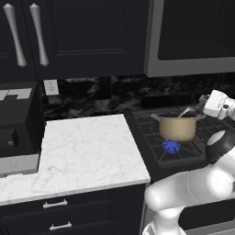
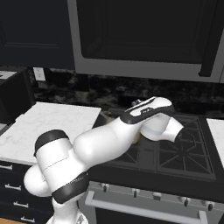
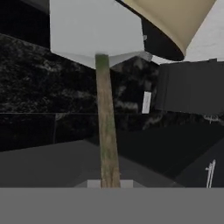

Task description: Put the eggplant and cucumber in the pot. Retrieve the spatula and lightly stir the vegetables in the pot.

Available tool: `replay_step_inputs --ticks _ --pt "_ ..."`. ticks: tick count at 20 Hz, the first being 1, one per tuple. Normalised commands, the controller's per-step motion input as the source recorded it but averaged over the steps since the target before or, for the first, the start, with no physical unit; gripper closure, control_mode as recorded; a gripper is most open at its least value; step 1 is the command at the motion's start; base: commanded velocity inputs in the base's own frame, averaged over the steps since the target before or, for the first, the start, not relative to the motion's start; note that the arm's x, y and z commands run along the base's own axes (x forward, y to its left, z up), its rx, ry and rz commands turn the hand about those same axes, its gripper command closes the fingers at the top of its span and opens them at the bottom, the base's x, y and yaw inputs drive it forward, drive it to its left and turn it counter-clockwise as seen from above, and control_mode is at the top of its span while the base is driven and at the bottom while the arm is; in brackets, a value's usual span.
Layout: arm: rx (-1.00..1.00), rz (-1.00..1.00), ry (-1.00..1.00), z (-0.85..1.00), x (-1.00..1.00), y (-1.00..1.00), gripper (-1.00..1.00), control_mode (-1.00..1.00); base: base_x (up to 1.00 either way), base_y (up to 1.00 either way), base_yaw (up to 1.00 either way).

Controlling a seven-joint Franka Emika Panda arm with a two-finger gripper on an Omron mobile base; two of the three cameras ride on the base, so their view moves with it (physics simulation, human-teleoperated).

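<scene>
Claw [image 3: 109, 183] grips the spatula [image 3: 106, 109]; blade reaches toward the pot [image 1: 177, 128] on the stove [image 1: 151, 147]

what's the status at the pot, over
Gripper jaws hidden, spatula runs up from hand. Blade beside pot rim. Pot just behind lit burner's flame. Vegetables not visible.

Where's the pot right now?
The pot is just behind the blue flame of the stove's front-left burner, right of the white marble counter, with the spatula reaching into it.
</scene>
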Motion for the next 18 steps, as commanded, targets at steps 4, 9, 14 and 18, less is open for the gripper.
replay_step_inputs --ticks 4,9,14,18 --pt "0.00 0.00 0.00 -0.05 -0.55 -0.05 1.00 -1.00 0.00 0.00 0.00" --pt "0.00 0.00 0.00 0.05 -0.53 0.00 1.00 -1.00 0.00 0.00 0.00" --pt "0.00 -0.01 0.00 0.13 -0.10 0.07 1.00 -1.00 0.00 0.00 0.00" --pt "0.00 -0.04 0.00 0.02 0.01 0.14 1.00 -1.00 0.00 0.00 0.00"
